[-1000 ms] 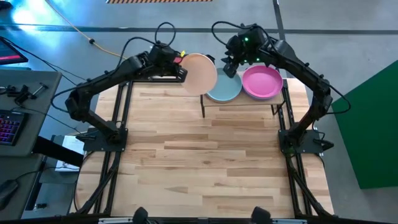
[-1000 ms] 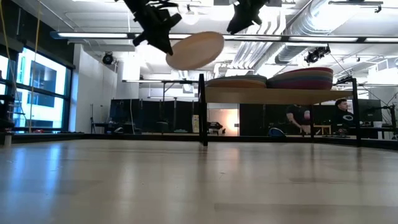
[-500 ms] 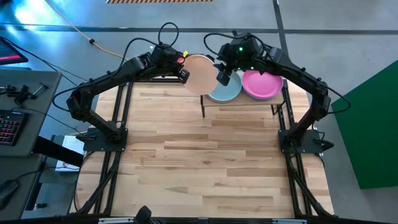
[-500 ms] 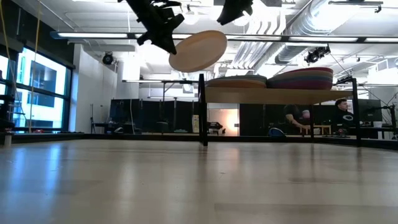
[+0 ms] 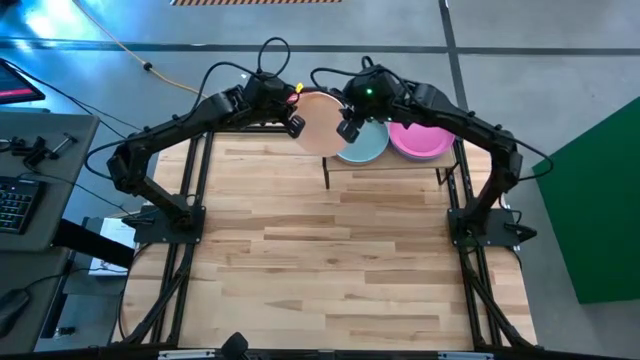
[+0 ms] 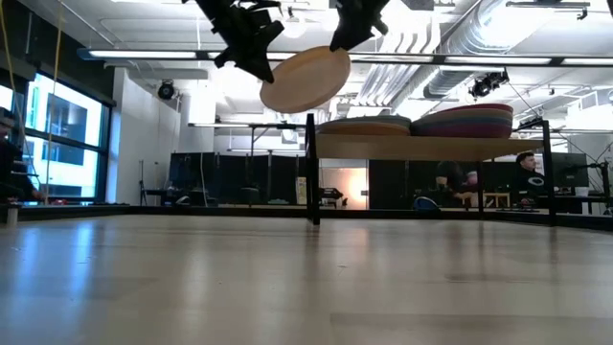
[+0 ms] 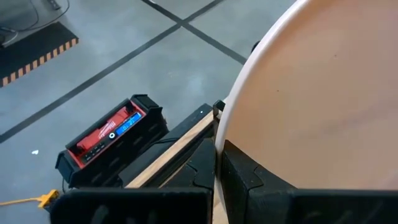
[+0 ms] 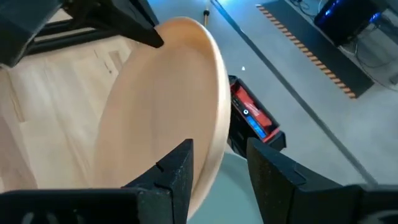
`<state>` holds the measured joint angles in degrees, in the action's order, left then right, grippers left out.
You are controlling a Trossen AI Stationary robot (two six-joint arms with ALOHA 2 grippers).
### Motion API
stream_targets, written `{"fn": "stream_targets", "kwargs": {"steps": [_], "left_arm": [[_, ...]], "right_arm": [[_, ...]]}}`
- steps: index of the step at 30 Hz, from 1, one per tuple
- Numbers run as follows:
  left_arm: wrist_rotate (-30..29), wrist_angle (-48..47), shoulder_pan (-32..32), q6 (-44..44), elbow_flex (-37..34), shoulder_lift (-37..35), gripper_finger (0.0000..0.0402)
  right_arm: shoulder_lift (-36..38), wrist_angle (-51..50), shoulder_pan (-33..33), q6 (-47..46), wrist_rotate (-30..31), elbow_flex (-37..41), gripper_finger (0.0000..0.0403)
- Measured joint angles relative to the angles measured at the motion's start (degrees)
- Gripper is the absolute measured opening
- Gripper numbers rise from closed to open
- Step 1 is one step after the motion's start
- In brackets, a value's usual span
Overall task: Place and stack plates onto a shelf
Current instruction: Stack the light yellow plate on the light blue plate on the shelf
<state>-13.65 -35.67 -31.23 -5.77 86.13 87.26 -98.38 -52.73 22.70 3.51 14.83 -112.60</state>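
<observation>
Fingers of left gripper clench tan-brown plate by its rim, airborne beside shelf; right gripper fingers spread astride opposite rim; plate looks stiff, light, slippery — grip rim.

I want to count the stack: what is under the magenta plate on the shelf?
Under the magenta plate, the low view shows the edges of other plates stacked on the shelf. From above it covers them, so their number and colours stay unclear.
</observation>
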Motion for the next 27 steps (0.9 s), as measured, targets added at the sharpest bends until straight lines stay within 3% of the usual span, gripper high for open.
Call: {"fn": "stream_targets", "kwargs": {"steps": [11, 15, 20, 27], "left_arm": [[-0.19, 0.01, 0.14, 2.79, 0.0, 0.0, 0.0], [-0.42, 0.03, 0.16, 3.1, 0.0, 0.0, 0.0], [-0.52, 0.64, 0.16, 4.36, 0.0, 0.0, 0.0], [-0.43, 1.71, 0.2, 5.62, -0.02, -0.02, 0.0001]], "right_arm": [[-2.34, -1.37, 0.0, -6.48, 1.29, 0.02, 0.0124], [-2.7, -1.76, 0.0, -9.38, 1.03, 0.02, 0.009], [-2.74, -1.89, 0.03, -13.75, 1.83, 0.02, 0.0014], [-2.74, -2.69, -0.13, -19.15, 1.91, 0.02, 0.0005]]}}
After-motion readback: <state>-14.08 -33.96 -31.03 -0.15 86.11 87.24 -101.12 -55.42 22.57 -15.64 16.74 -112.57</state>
